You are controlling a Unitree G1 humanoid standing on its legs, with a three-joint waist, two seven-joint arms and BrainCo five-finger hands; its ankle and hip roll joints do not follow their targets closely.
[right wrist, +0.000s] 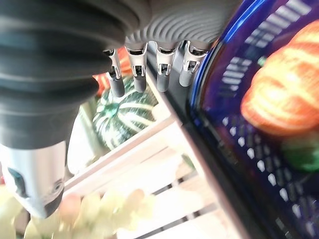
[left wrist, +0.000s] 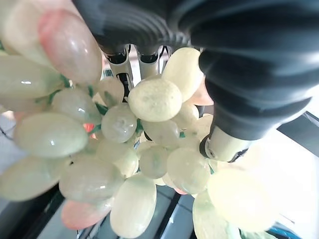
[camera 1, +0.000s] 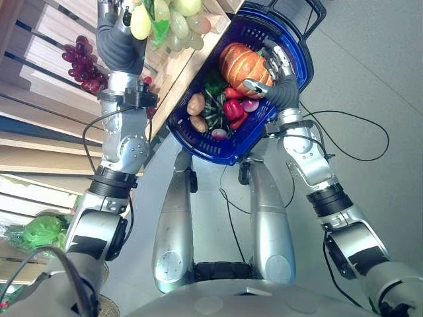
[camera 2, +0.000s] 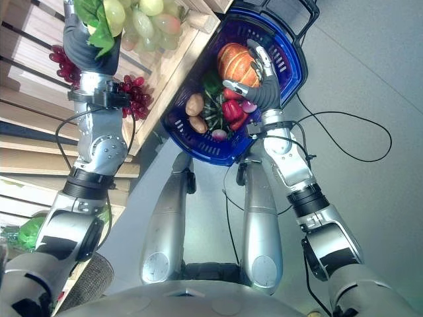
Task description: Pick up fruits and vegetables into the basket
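Green grapes [left wrist: 144, 149] crowd against the left wrist camera, a bunch of pale, glossy, rounded berries with a few pink-flushed ones, and the left hand [camera 1: 119, 39] has its dark-tipped fingers [left wrist: 124, 64] curled down into the cluster, so the bunch appears held at the wooden shelf [camera 1: 178, 72]. From the head views the bunch sits up at the shelf edge with a green leaf on it, a bunch of dark red grapes [camera 1: 82, 63] lying further left on the slats. Judged from its look, the cluster is light but loose and lumpy; the smooth berries could slip, so taking it near the stem or cupping it from below would serve better than pinching single berries. To the right, the blue basket [camera 1: 218, 155] holds an orange pumpkin [camera 1: 241, 63], a red pepper [camera 1: 232, 109], potatoes [camera 1: 196, 104] and a striped green squash [camera 1: 215, 112]. The right hand [camera 1: 277, 76] is over the basket by the pumpkin, fingers fairly straight, gripping nothing.
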